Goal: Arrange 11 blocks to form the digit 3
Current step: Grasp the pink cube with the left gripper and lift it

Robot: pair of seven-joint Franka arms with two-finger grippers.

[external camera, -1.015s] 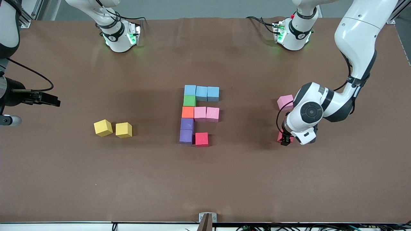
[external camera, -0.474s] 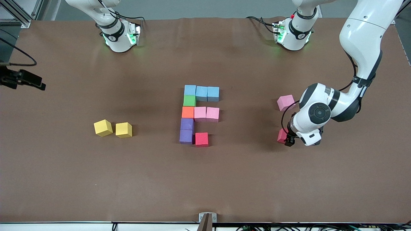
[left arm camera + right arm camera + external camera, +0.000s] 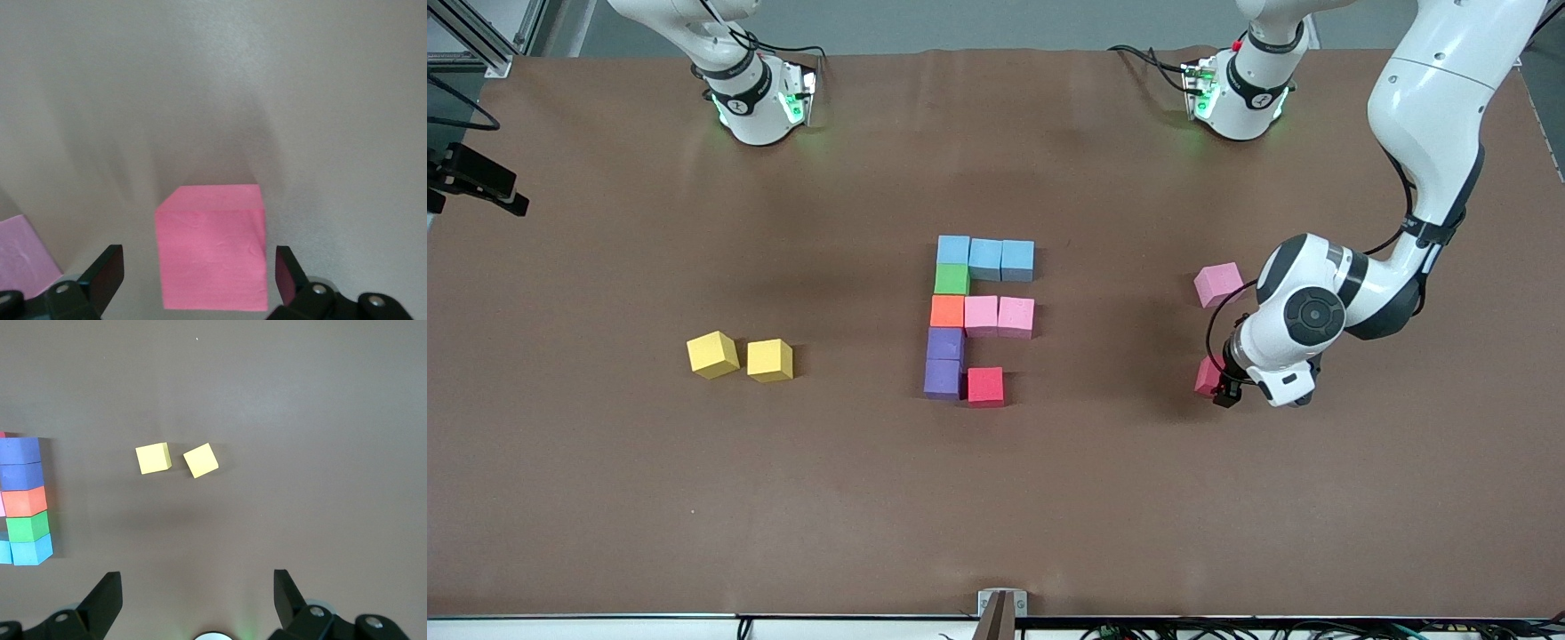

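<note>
Ten blocks forming digit 3 (image 3: 980,316); last bar missing one. Left gripper (image 3: 193,280) straddling loose red block (image 3: 210,247), jaws wide, not gripping. Right gripper (image 3: 197,600) waiting open, empty, at table's edge.

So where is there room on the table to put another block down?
Bare brown table lies nearer the front camera than the digit 3, and between it and the yellow cubes. It is crowded where the open left gripper straddles the loose red block.

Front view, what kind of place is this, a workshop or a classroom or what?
Most likely a robotics lab bench. Two white arm bases are bolted to a table covered in brown matting, coloured foam blocks are laid out as practice pieces, and cables run along the table's edge nearest the camera.
</note>
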